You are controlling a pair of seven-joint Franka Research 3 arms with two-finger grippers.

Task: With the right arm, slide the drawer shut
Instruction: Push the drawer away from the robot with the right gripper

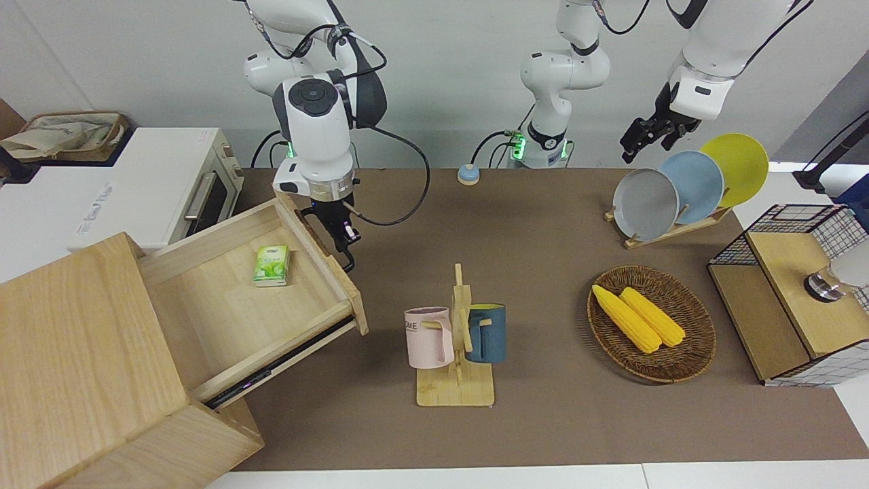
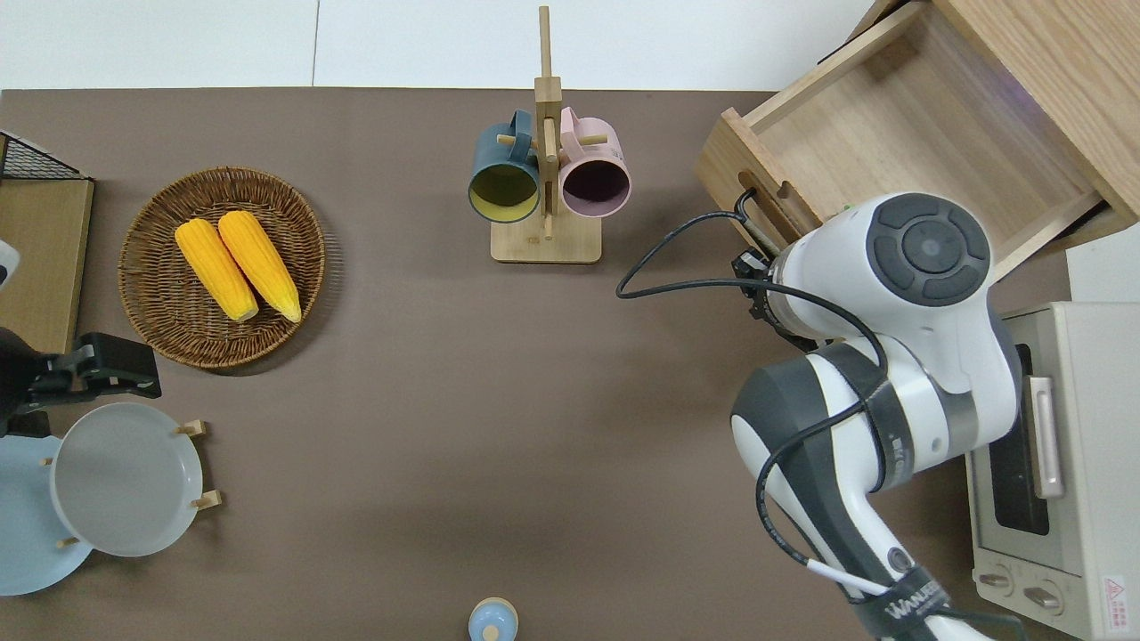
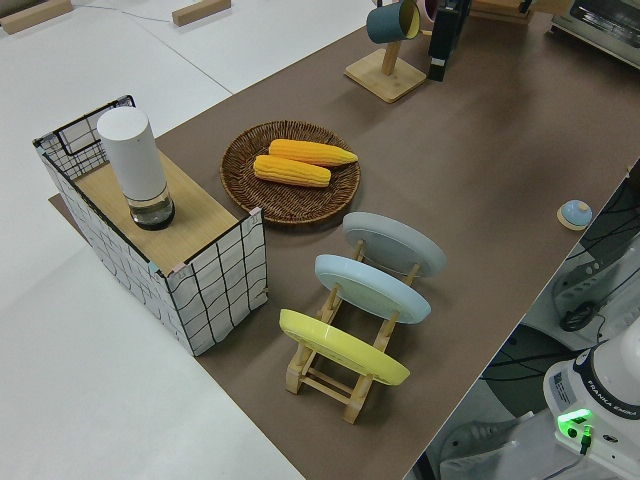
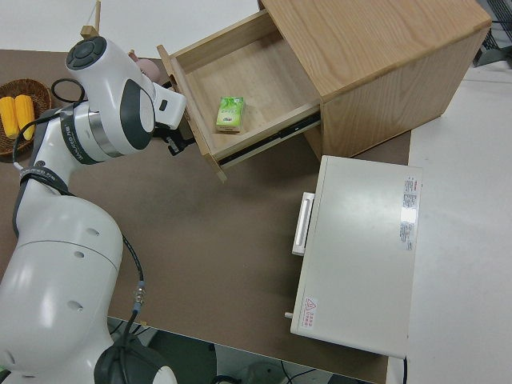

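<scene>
At the right arm's end of the table, the drawer stands pulled out of the cabinet, a green packet inside. Right gripper sits at its handle; finger spread unclear. Left arm is parked.

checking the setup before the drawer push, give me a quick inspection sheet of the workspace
surface: brown table mat on a white table.
job's things: drawer pulled well out of the pale-wood cabinet; a green packet lies inside.
clutter: mug rack with pink and blue mugs, wicker basket holding two corn cobs, plate rack with three plates, wire-mesh box, toaster oven, small blue knob.
grippers: right gripper at the drawer's handle side; left arm parked.
cables: black cable loops loose off the right wrist over the mat.
surroundings: grey wall, bag on a side table.
</scene>
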